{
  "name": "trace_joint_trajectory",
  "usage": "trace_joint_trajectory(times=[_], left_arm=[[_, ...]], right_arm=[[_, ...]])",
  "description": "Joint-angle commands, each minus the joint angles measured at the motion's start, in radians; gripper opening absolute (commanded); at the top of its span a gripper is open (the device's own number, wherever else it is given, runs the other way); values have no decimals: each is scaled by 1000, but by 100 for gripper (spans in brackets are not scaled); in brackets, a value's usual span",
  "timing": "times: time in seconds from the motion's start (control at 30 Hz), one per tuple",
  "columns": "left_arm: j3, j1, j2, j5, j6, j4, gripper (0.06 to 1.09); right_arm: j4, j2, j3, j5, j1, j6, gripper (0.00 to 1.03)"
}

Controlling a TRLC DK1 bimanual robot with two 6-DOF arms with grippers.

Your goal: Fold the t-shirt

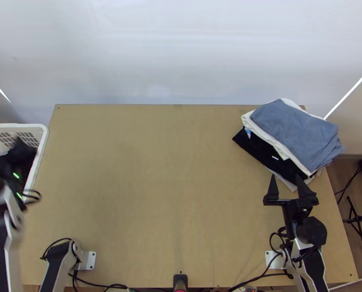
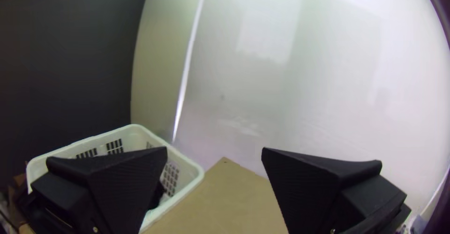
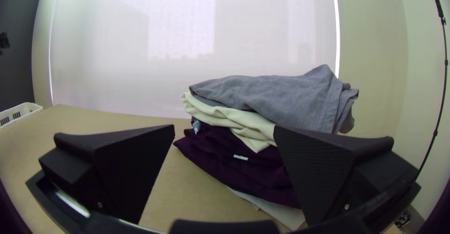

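At the left, a white basket with dark cloth in it stands beside the tabletop. Over it is my left pincer, spread wide. At the far right, folded clothes lie stacked: grey-blue on top, then cream, then dark. Which piece is the t-shirt, I can't tell. By the stack's near edge, my right pincer is spread too, pinching nothing.
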Motion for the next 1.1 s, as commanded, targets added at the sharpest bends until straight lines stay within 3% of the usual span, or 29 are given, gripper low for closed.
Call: trace_joint_trajectory(times=[0.0, 0.2, 0.43, 0.67, 0.87, 1.07], left_arm=[[309, 348, 385, 73, -58, -162, 104], [432, 563, 739, 122, -23, -194, 104], [568, 667, 1175, 339, 170, -199, 104], [706, 673, 1548, 366, 310, -134, 104], [689, 664, 1695, 382, 382, 71, 104], [720, 664, 1806, 337, 451, 179, 104]], right_arm=[[0, 0, 0, -1, 0, 0, 98], [0, 0, 0, -1, 0, 0, 98], [0, 0, 0, -1, 0, 0, 98], [0, 0, 0, -1, 0, 0, 98], [0, 0, 0, -1, 0, 0, 98], [0, 0, 0, -1, 0, 0, 98]])
